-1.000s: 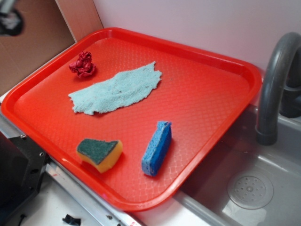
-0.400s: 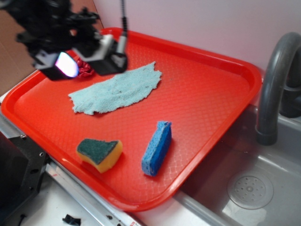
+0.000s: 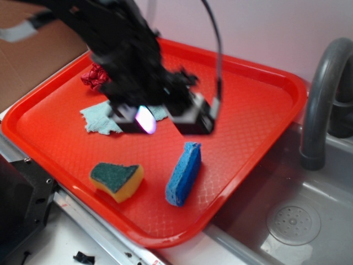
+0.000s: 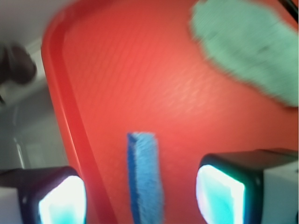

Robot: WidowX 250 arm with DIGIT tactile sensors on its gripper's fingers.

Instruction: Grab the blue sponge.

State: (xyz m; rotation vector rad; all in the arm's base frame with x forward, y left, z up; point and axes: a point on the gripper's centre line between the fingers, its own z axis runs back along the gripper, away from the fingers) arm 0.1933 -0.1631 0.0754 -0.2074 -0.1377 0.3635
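The blue sponge (image 3: 184,173) stands on its long edge on the red tray (image 3: 248,116), near the tray's front right. In the wrist view the blue sponge (image 4: 146,179) lies lengthwise between my two fingers. My gripper (image 3: 168,118) is open and empty, held above the tray just behind the sponge, blurred by motion. In the wrist view my gripper (image 4: 140,198) shows its two pale pads (image 4: 219,193) wide apart on either side of the sponge.
A yellow sponge with a green top (image 3: 117,179) lies left of the blue one. A pale teal cloth (image 3: 99,118) and a red crumpled ball (image 3: 97,74) lie behind the arm. A grey sink (image 3: 292,221) with a faucet (image 3: 320,99) is right of the tray.
My arm has swung in from the far left corner, over the cloth, toward the tray's middle and closer to the blue sponge. The sponges have not moved.
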